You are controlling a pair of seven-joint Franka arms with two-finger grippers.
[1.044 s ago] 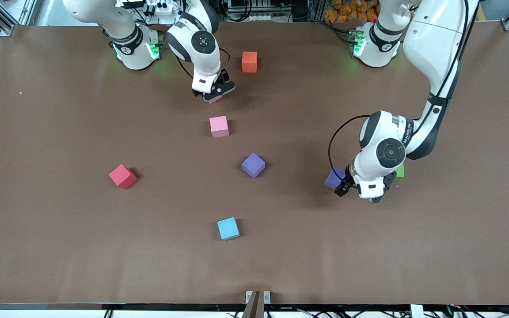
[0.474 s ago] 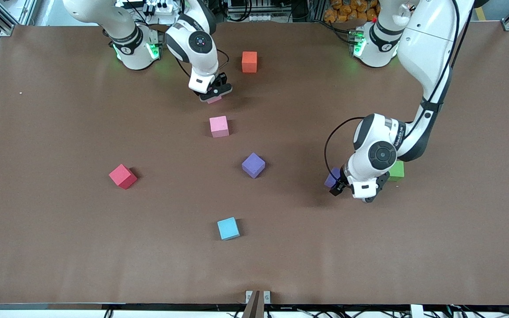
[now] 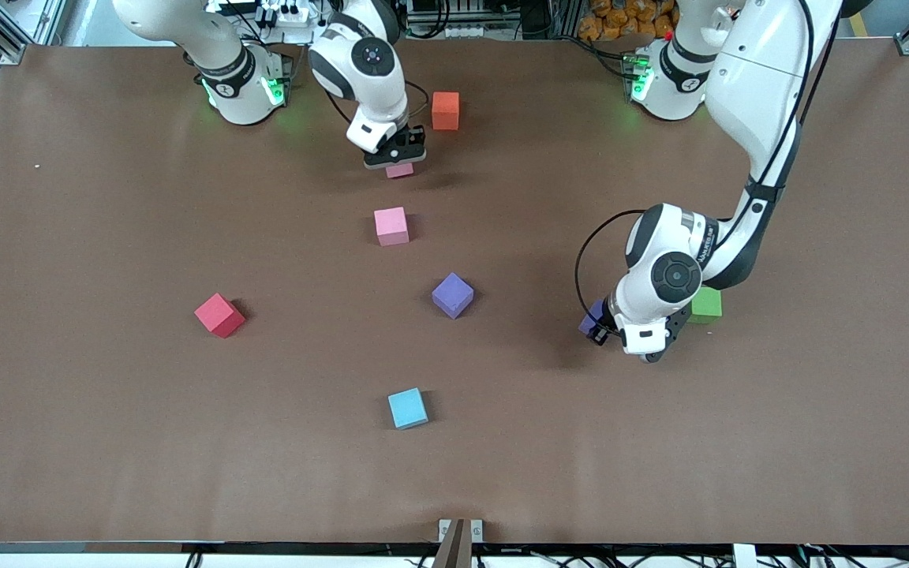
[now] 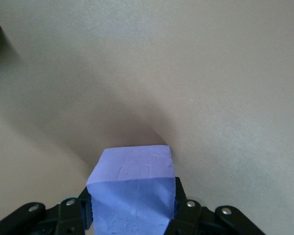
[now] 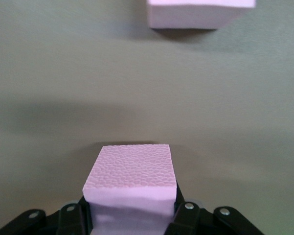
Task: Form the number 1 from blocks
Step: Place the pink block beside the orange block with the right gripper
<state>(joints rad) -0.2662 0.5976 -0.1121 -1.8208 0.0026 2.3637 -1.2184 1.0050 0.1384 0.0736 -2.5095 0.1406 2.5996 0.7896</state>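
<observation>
Blocks: eight on or over the brown table point(image 3: 107, 442). Orange block point(image 3: 445, 110) sits up near the arm bases. Pink block no. 1 point(image 5: 131, 183) is clamped in the right gripper point(image 3: 396, 160), which is closed on both its side faces; in the front view only a sliver of it shows under the fingers, just above the tabletop, beside the orange block and a bit nearer the camera. Pink block no. 2 point(image 3: 391, 226) lies free on the table, nearer the camera than the held one; apart from it. Purple block no. 1 point(image 3: 452, 295) is free at mid-table, turned cornerwise, nearer the camera again. Purple block no. 2 point(image 4: 133, 193) is between the fingers of the left gripper point(image 3: 620, 335), which are still closing on its sides, toward the left arm's end of the table; whether it rests on the surface I cannot tell.

Others: green cube point(image 3: 705, 304) beside the left wrist, partly hidden. Red cube point(image 3: 219, 315) toward the right arm's end. Light blue cube point(image 3: 407, 408) nearest the camera.
</observation>
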